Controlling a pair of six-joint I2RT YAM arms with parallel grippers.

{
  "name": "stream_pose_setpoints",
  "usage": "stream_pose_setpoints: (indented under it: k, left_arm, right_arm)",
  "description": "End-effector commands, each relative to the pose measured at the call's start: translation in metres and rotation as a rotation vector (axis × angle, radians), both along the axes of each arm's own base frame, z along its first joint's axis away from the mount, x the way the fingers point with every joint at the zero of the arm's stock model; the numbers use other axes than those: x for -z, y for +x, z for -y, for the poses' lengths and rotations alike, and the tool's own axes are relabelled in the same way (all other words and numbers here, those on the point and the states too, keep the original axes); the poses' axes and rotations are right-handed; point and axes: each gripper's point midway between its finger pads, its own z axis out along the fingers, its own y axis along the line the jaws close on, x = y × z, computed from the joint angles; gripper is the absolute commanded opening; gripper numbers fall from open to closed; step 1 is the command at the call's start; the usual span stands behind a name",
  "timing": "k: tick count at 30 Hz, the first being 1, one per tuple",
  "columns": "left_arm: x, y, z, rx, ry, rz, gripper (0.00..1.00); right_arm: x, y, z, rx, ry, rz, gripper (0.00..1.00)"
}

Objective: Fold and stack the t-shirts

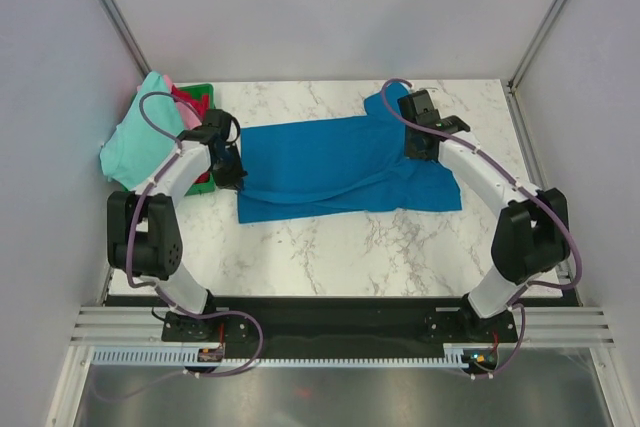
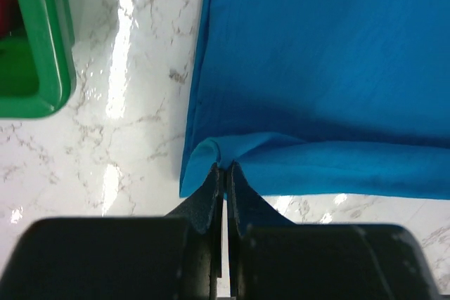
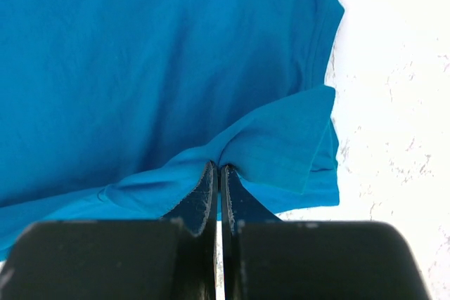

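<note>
A bright blue t-shirt (image 1: 330, 162) lies spread across the middle of the marble table. My left gripper (image 1: 232, 167) is shut on its left edge; the pinched fold shows at the fingertips in the left wrist view (image 2: 225, 168). My right gripper (image 1: 420, 147) is shut on the shirt's right part near a sleeve, with the cloth bunched at the tips in the right wrist view (image 3: 219, 166). A mint-green t-shirt (image 1: 140, 137) hangs over the basket at the far left, with pink (image 1: 190, 113) and red cloth (image 1: 186, 98) beside it.
A green plastic basket (image 1: 203, 97) stands at the table's back left, close to my left arm; its rim shows in the left wrist view (image 2: 49, 47). White walls enclose the table on three sides. Bare marble (image 1: 330, 252) lies in front of the shirt.
</note>
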Motion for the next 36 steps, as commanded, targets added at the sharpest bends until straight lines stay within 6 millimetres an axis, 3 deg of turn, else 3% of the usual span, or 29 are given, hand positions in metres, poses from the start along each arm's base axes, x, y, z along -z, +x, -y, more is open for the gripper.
stream_pose_setpoints:
  k: [1, 7, 8, 9, 10, 11, 12, 14, 15, 17, 18, 19, 20, 21, 22, 23, 24, 25, 26, 27, 28, 31, 36]
  left_arm:
    - [-0.004, 0.024, -0.001, 0.045, 0.005, 0.018, 0.02]
    - [0.006, 0.043, -0.005, 0.039, 0.031, -0.030, 0.02]
    - [0.006, 0.045, -0.006, 0.041, 0.030, -0.033, 0.07]
    - [0.001, 0.047, -0.007, 0.033, 0.027, -0.038, 0.25]
    - [-0.008, 0.050, -0.008, 0.008, 0.011, -0.015, 0.35]
    - [-0.016, 0.051, -0.008, -0.006, 0.001, 0.010, 0.46]
    - [-0.022, 0.055, -0.007, -0.017, -0.008, 0.053, 0.66]
    - [-0.038, 0.055, -0.005, -0.032, -0.027, 0.114, 0.78]
    - [-0.056, 0.055, -0.009, -0.051, -0.018, 0.168, 0.82]
    - [-0.060, 0.045, -0.012, -0.082, -0.016, 0.182, 0.82]
    - [-0.072, 0.039, -0.015, -0.099, -0.011, 0.223, 0.82]
    - [-0.075, 0.036, -0.014, -0.109, -0.023, 0.247, 0.82]
    - [-0.062, 0.021, -0.013, -0.126, -0.037, 0.222, 0.82]
    - [-0.071, 0.013, -0.011, -0.135, -0.062, 0.266, 0.82]
    - [-0.072, 0.011, -0.010, -0.145, -0.079, 0.301, 0.82]
    - [-0.049, -0.005, -0.011, -0.169, -0.086, 0.263, 0.82]
    - [-0.044, -0.012, -0.006, -0.165, -0.118, 0.264, 0.82]
    - [-0.048, -0.019, -0.005, -0.170, -0.134, 0.295, 0.82]
    - [-0.030, -0.029, -0.005, -0.186, -0.142, 0.276, 0.81]
    - [-0.026, -0.033, -0.005, -0.190, -0.147, 0.281, 0.81]
    - [-0.026, -0.035, -0.003, -0.198, -0.162, 0.303, 0.81]
    - [-0.005, -0.042, -0.005, -0.221, -0.167, 0.301, 0.81]
    - [0.016, -0.045, -0.006, -0.252, -0.170, 0.292, 0.81]
  right_arm:
    - [-0.012, 0.024, 0.006, 0.013, -0.044, 0.043, 0.00]
    - [0.016, 0.039, 0.018, 0.059, -0.092, -0.019, 0.00]
    - [0.021, 0.042, 0.021, 0.071, -0.100, -0.029, 0.11]
    - [0.026, 0.045, 0.022, 0.072, -0.099, -0.042, 0.54]
    - [0.033, 0.053, 0.026, 0.078, -0.102, -0.056, 0.72]
    - [0.036, 0.060, 0.027, 0.078, -0.098, -0.057, 0.81]
    - [0.039, 0.067, 0.030, 0.082, -0.086, -0.061, 0.88]
    - [0.040, 0.084, 0.043, 0.120, -0.047, -0.058, 0.90]
    - [0.038, 0.085, 0.045, 0.126, -0.025, -0.066, 0.92]
    - [0.023, 0.083, 0.055, 0.167, 0.005, -0.029, 0.93]
    - [0.030, 0.071, 0.059, 0.181, 0.005, -0.046, 0.93]
    - [0.013, 0.063, 0.061, 0.194, 0.029, 0.000, 0.94]
    - [0.012, 0.055, 0.064, 0.218, 0.053, 0.012, 0.95]
    - [0.032, 0.037, 0.069, 0.233, 0.071, -0.013, 0.97]
    - [0.018, 0.027, 0.065, 0.216, 0.154, 0.023, 0.97]
    - [0.023, 0.018, 0.078, 0.249, 0.206, 0.027, 0.98]
    - [0.025, 0.014, 0.080, 0.272, 0.274, 0.052, 0.98]
    - [0.042, -0.011, 0.081, 0.278, 0.327, 0.020, 0.97]
    - [0.045, -0.017, 0.077, 0.265, 0.403, 0.024, 0.97]
    - [0.052, -0.026, 0.082, 0.287, 0.428, 0.018, 0.96]
    - [0.065, -0.044, 0.081, 0.295, 0.432, -0.008, 0.96]
    - [0.083, -0.067, 0.085, 0.326, 0.412, -0.024, 0.95]
    - [0.111, -0.083, 0.098, 0.368, 0.429, -0.061, 0.93]
